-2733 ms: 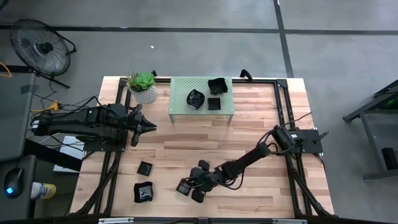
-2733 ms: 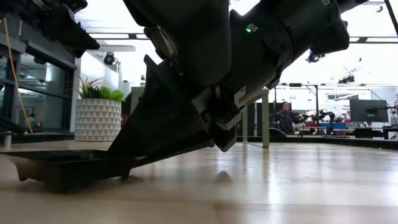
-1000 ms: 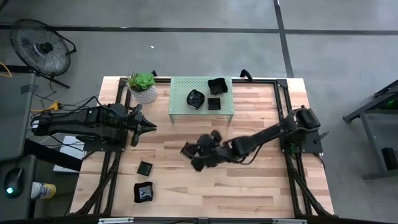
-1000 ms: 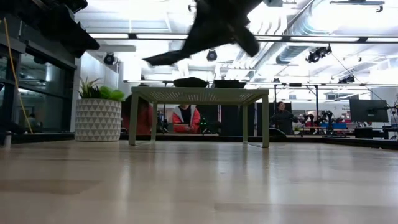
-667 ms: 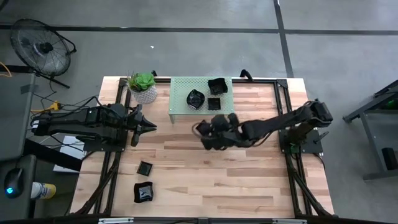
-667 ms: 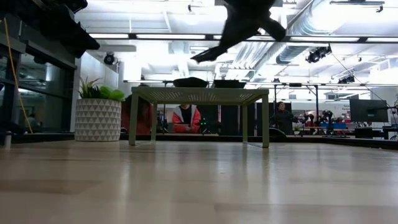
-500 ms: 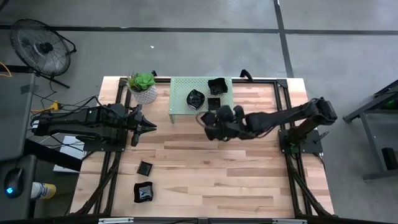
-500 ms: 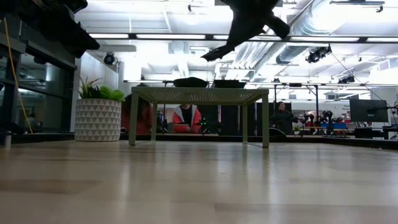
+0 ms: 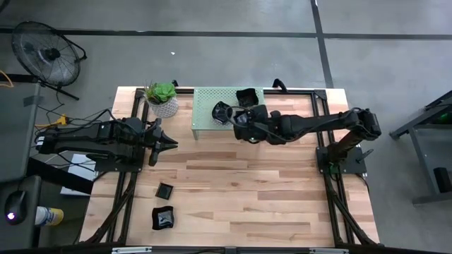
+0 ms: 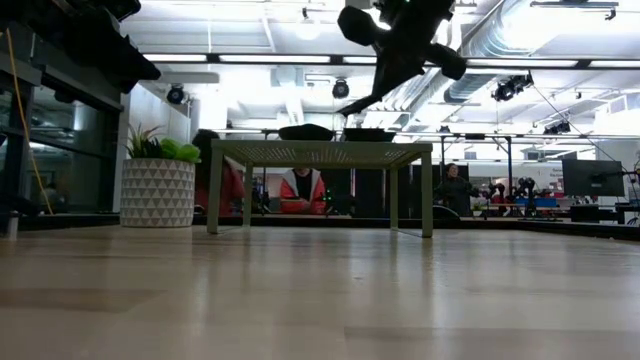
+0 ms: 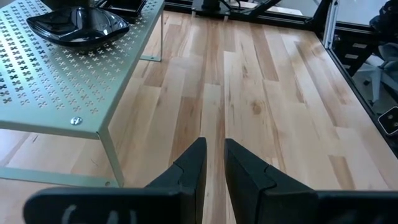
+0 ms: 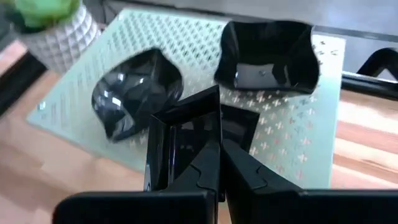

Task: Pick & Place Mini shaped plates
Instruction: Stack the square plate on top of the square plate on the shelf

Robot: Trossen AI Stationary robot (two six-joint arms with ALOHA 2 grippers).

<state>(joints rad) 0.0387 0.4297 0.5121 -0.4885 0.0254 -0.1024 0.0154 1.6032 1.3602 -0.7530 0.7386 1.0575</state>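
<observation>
Three glossy black mini plates already sit on the pale green perforated metal stand (image 9: 201, 120) at the far edge of the light wooden slatted surface (image 9: 233, 190): a wavy-rimmed rounded dish (image 12: 134, 90), a deep square dish with upturned corners (image 12: 267, 56), and a small flat square dish (image 12: 239, 127), partly hidden behind the load. A fourth, a square black plate (image 12: 183, 140), is in the air, pinched by its rim between the closed fingers of the right gripper (image 12: 217, 155), which hovers above the stand's near edge, over the flat square one. Two more black dishes remain on the surface near its front left corner: a small square one (image 9: 164, 190) and a larger wavy one (image 9: 163, 217). So, by my reading, three are placed, one is about to be set down, and at least two are left to fetch; no others show.

The left gripper (image 11: 210, 168) waits at the left side of the surface near the white-potted green plant (image 9: 163, 97), fingers nearly together with a narrow gap, holding nothing.

Compared with the earliest frame, the right arm has lifted its plate from the front middle of the surface, where it was bent low over it, and carried it across to the stand. The left arm and the two remaining dishes have not moved.
</observation>
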